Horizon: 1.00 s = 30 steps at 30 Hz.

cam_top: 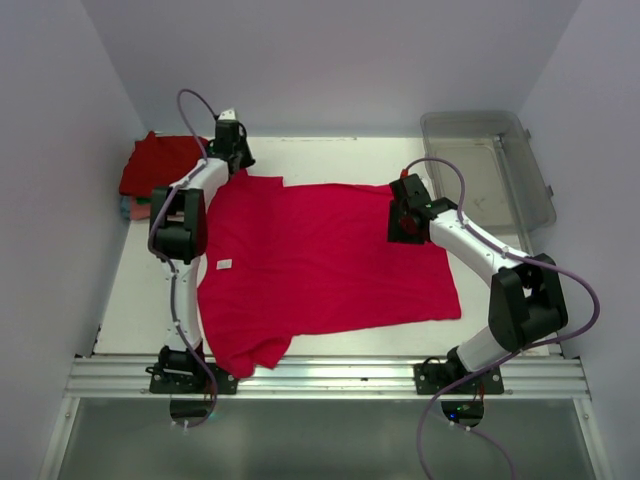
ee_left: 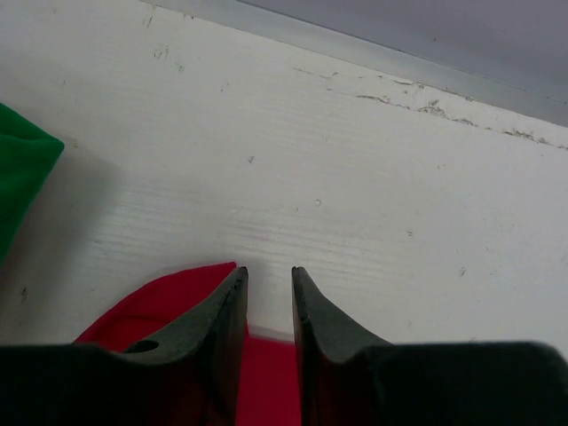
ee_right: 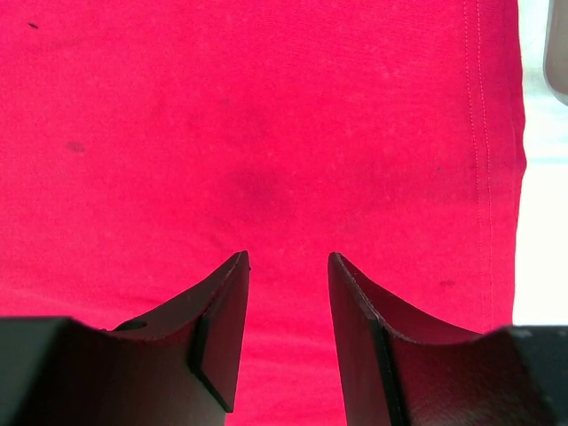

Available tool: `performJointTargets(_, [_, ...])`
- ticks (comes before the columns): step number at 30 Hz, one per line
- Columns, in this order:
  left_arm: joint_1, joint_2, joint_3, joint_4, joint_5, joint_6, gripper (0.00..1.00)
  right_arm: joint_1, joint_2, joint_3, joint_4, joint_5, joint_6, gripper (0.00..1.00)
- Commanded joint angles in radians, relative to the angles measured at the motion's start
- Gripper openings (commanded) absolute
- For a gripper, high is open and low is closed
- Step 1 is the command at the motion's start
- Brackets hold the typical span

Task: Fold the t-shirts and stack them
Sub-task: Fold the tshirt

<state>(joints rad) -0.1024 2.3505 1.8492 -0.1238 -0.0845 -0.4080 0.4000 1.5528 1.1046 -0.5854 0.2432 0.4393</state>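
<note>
Starting at the near edge, you see both arm bases bolted to the metal rail (cam_top: 330,378), and just beyond it the crimson-pink t-shirt (cam_top: 330,260) lies spread flat on the white surface (cam_top: 135,300). Its near-left sleeve reaches onto the rail. Its collar end points left, with the white neck label (cam_top: 224,264) showing beside the left arm, and its hem runs along the right side. Further in, the right fingers (ee_right: 222,328) hang over the shirt's far-right part, close to the stitched hem (ee_right: 479,133). They are spread apart with only flat red cloth showing in the gap, so they grip nothing. At the far-left corner of the shirt, the left fingers (ee_left: 222,328) sit low over the rounded edge of the far sleeve (ee_left: 160,306). They are parted by a narrow gap, bare surface shows beyond their tips, and you can see no cloth pinched at the tips. A corner of the green t-shirt (ee_left: 22,173) shows to their left, apart from the sleeve. In the far-left corner, the folded dark red t-shirt (cam_top: 158,165) tops the stack. The clear grey bin (cam_top: 490,165) stands in the far-right corner, apart from the shirt.
</note>
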Motion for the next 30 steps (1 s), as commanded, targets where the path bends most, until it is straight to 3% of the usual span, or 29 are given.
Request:
performJointTargets(1, [-0.002, -0.071, -0.042, 0.107, -0.017, 0.008, 0.3, -0.001, -0.005, -0.006, 0.025, 0.001, -0.016, 0.45])
performJointTargets(5, [-0.003, 0.026, 0.122, -0.071, -0.066, 0.006, 0.29, -0.001, -0.002, -0.003, 0.024, 0.005, -0.019, 0.45])
performJointTargets(26, [0.0, 0.154, 0.2, -0.178, -0.095, -0.011, 0.28, 0.0, 0.013, 0.003, 0.016, 0.019, -0.019, 0.45])
performJointTargets(30, [0.0, 0.167, 0.193, -0.197, -0.093, -0.02, 0.18, -0.001, 0.015, 0.005, 0.01, 0.037, -0.014, 0.45])
